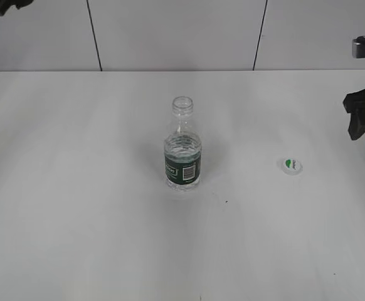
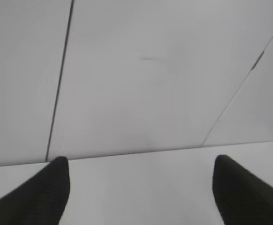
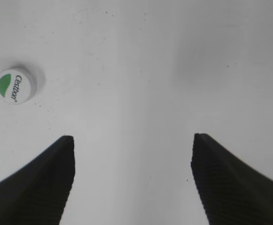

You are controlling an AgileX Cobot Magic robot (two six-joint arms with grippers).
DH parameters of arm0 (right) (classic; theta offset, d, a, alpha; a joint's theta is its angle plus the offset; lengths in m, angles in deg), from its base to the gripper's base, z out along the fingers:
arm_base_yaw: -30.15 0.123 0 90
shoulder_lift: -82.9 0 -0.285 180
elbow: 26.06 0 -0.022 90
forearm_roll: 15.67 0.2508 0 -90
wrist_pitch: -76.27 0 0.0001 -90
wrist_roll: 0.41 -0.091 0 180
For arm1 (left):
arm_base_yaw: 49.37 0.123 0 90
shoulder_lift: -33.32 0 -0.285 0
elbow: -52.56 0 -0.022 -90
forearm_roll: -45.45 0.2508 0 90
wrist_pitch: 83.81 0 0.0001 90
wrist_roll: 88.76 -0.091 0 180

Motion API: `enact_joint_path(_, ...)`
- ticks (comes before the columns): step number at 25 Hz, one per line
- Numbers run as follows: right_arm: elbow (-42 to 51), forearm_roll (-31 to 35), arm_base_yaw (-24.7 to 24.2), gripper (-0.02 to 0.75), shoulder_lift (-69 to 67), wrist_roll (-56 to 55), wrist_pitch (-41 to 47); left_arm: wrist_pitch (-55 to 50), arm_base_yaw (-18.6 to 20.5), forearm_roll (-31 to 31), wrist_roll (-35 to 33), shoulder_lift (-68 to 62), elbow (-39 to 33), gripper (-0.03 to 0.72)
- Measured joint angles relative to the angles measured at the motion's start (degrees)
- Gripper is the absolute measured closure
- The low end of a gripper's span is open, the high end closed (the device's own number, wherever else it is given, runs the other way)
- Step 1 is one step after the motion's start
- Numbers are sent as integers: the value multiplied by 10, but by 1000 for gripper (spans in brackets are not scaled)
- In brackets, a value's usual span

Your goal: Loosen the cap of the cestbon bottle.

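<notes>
Standing upright mid-table (image 1: pixel 76 238), the clear bottle (image 1: pixel 182 147) with its dark green label has a bare neck; its white, green-patched cap (image 1: pixel 290 165) lies well to its right. Left wrist view: left gripper (image 2: pixel 139 187) spread wide, empty, facing the wall (image 2: pixel 141 70). Right wrist view: right gripper (image 3: pixel 132 173) spread, empty, the cap (image 3: pixel 14 86) ahead, left.

left gripper (image 2: pixel 139 180): fingers (image 2: pixel 47 192) standing wide apart, holding nothing
table (image 2: pixel 141 187): lying white beneath
wall (image 2: pixel 141 75): panelled, rising behind

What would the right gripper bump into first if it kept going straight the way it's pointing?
Probably just the bare table. The right gripper is open and empty, and the cap lies off to its left, outside that line.
</notes>
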Motion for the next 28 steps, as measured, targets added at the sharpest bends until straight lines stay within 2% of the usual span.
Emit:
enact_joint_path(4,0,0,0,148,0,0,0,-62,-14,-186,-211,0,-42,127)
enact_joint_path(8,0,0,0,148,0,0,0,-170,-39,-338,-396,0,-63,129)
enact_joint_path(11,0,0,0,148,0,0,0,-226,-61,-433,-488,0,-63,129)
enact_joint_path(15,0,0,0,148,0,0,0,-312,-81,-476,-518,1,-62,134)
enact_joint_path(20,0,0,0,148,0,0,0,-499,-83,-480,-523,1,-23,197)
enact_joint_path(28,0,0,0,148,0,0,0,-599,-82,-482,-524,6,6,221)
